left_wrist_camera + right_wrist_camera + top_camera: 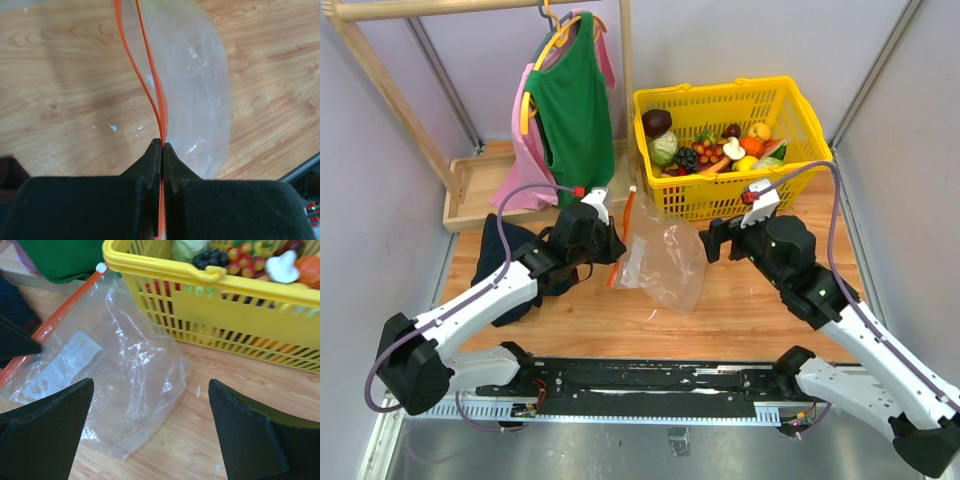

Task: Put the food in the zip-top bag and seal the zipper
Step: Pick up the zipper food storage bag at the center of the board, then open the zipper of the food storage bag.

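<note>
Left gripper (162, 145) was clamped on the zipper (65, 309), jaws fully together with the orange strip pinched between them. In the left wrist view both lips of the strip ran into the pinch side by side and parted only further along, so the mouth gaped a little away from the grip. Right gripper (151, 390) stood with its fingers wide apart and nothing between them, just beside the far side of the zip-top bag (665, 255) and facing the yellow basket (720, 195). The bag hung crumpled from the left gripper, between the two grippers, just in front of the basket, and looked empty. All the food (715, 150) I could see was heaped in the basket, none of it in the bag. Judged the task barely started, with the step in hand being to get the mouth open for loading. To do it well, the right gripper would best take one lip alone, near the gap and not at the pinch, and draw it away gently. The left would likely need to re-grip on a single lip too, or the mouth cannot spread. The film looked thin and crinkly, so a hard pull might drag the whole bag rather than open it.
</note>
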Controlling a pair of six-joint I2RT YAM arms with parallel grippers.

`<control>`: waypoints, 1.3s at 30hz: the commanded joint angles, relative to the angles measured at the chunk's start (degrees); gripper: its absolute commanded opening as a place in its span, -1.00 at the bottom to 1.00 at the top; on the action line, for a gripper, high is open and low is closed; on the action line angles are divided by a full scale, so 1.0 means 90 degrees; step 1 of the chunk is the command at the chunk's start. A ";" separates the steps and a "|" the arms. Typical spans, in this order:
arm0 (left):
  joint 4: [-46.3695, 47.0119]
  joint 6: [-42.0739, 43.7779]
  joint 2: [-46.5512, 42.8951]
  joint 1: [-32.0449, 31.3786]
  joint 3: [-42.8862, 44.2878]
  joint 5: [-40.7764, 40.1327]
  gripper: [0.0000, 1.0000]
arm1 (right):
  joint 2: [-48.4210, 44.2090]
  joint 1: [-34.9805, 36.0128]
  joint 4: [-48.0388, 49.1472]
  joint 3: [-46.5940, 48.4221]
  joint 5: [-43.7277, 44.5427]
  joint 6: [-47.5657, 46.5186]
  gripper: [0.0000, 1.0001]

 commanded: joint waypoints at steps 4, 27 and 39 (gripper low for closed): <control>-0.1504 0.0750 -0.0137 -0.0432 0.1227 -0.1617 -0.99 | 0.0938 -0.0069 0.0016 0.0795 -0.0945 0.1128 0.97; -0.2351 0.1107 0.0592 -0.1979 0.2497 -0.3241 -0.99 | 0.2469 -0.0066 0.1476 0.1118 -0.1184 0.3625 0.97; -0.2230 0.1042 0.0923 -0.2421 0.2632 -0.3265 -0.99 | 0.3314 -0.0056 0.1508 0.1413 -0.1660 0.3990 0.74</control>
